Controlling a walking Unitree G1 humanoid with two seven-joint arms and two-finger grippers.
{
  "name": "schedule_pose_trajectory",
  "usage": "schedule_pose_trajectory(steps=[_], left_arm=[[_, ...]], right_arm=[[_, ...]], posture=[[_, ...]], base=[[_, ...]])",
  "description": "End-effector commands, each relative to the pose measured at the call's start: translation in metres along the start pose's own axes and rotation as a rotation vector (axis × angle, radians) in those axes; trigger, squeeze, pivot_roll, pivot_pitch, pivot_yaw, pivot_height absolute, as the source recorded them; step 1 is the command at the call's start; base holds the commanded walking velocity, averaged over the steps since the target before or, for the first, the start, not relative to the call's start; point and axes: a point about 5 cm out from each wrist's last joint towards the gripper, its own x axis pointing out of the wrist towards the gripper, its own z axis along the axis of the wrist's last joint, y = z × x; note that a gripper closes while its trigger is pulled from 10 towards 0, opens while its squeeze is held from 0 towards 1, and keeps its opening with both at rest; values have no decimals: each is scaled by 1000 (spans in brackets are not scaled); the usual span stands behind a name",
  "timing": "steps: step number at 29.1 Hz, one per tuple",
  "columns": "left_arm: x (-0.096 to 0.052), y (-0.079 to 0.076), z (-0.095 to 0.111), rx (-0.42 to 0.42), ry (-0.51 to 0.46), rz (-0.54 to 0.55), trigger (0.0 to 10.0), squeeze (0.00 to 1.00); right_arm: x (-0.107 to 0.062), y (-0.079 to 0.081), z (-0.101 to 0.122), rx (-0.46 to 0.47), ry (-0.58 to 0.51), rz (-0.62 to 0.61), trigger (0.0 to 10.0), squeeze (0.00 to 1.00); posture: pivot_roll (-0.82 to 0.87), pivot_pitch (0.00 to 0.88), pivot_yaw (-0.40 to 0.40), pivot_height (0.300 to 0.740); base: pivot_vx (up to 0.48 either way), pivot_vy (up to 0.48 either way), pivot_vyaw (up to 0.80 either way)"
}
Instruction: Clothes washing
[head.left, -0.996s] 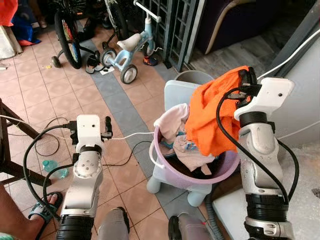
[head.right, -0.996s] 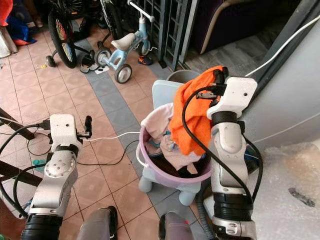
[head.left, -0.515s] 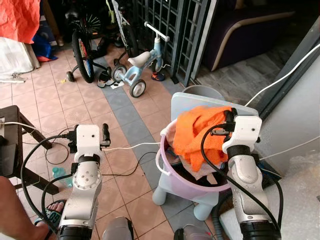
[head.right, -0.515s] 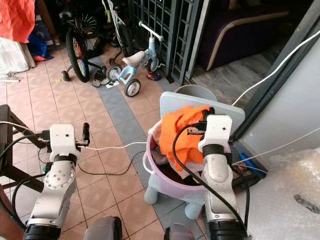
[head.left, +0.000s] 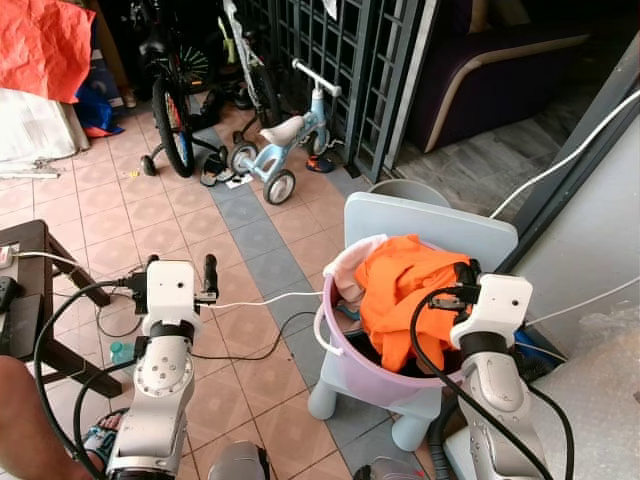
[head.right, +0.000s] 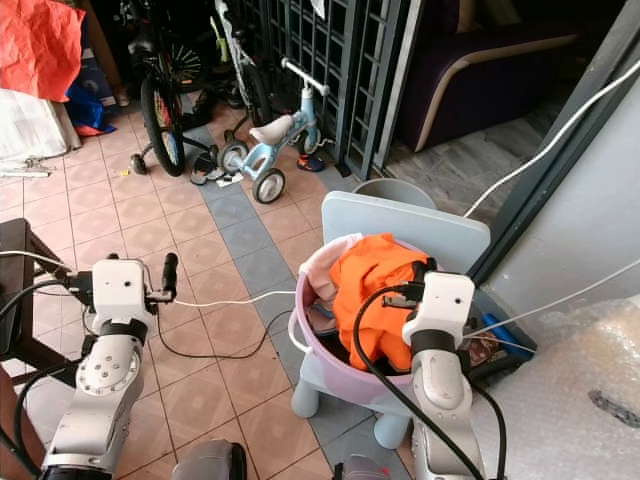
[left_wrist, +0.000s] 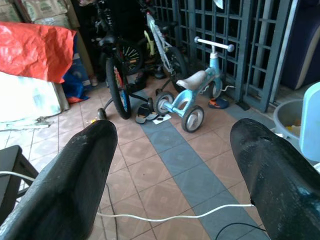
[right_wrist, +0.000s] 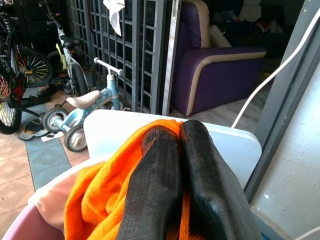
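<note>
Firmly pinched in the right pincer (right_wrist: 182, 165), the orange garment (head.left: 405, 300) drapes over the basin (head.left: 370, 375).

I see a tiled floor (head.left: 190, 215), pinkish tiles w/ a grey strip running diag. Dark metal grille (head.left: 350, 60) at back; purple sofa (right_wrist: 220, 75) behind it. Kid's blue trike (head.left: 285, 140) & a bicycle (head.left: 175, 110) parked near grille. Orange tarp (head.left: 40, 45) top left. Dark wood bench (head.left: 25, 290) at left edge. White cable (head.left: 265, 297) across floor. Daylight, bright.
</note>
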Motion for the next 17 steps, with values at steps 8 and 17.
schedule_pose_trajectory(steps=[8, 17], left_arm=[[-4, -17, -7, -68, 82, -208, 10000, 0], [-9, -25, -2, -19, 59, -288, 10000, 0]], right_arm=[[0, -2, 10, -22, -33, 44, 10000, 0], [-3, -9, 7, -49, -10, 25, 10000, 0]], posture=[[-4, 25, -9, 740], [-6, 35, -13, 740]], base=[[0, 0, 0], [0, 0, 0]])
